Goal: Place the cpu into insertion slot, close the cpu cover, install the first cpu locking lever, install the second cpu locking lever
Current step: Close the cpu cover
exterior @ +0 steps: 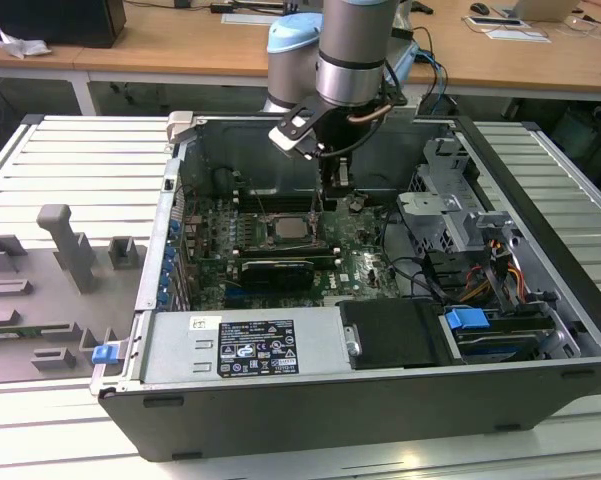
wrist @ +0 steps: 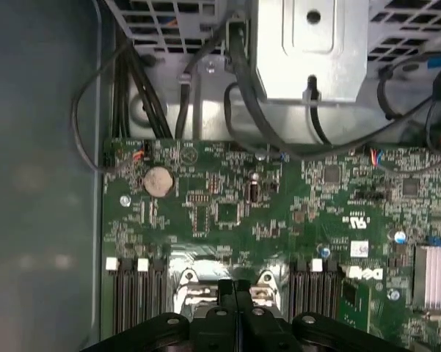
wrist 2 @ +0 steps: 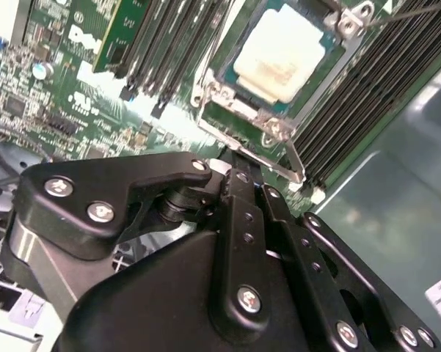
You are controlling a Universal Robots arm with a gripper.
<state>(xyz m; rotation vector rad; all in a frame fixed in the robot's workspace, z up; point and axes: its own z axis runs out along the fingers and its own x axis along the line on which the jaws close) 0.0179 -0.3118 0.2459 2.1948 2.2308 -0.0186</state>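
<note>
cpu in open case, slatted table, wooden desks

Light: bright and even, cast from overhead in the exterior view.
Glare: the cpu top is washed to white in the second wrist view.
Shadow: the motherboard around the cpu is dimmed.
Hotspot: a metal bracket far from the cpu is overexposed.
</note>
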